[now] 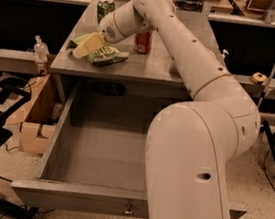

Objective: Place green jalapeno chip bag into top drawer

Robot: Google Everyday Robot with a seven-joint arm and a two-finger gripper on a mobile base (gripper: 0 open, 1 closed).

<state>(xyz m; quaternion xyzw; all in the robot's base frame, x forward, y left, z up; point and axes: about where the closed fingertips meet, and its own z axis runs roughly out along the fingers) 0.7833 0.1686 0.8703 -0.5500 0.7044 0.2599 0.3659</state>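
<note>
Drawer nearest: the top drawer (pixel 75 196) stands pulled out below the hand (pixel 86 47). Just beside the hand, the green jalapeno chip bag (pixel 107 55) lies on the counter (pixel 143 68). The hand does not grip it yet. Light, crinkly, slippery foil, so pinch a crumpled edge.
</note>
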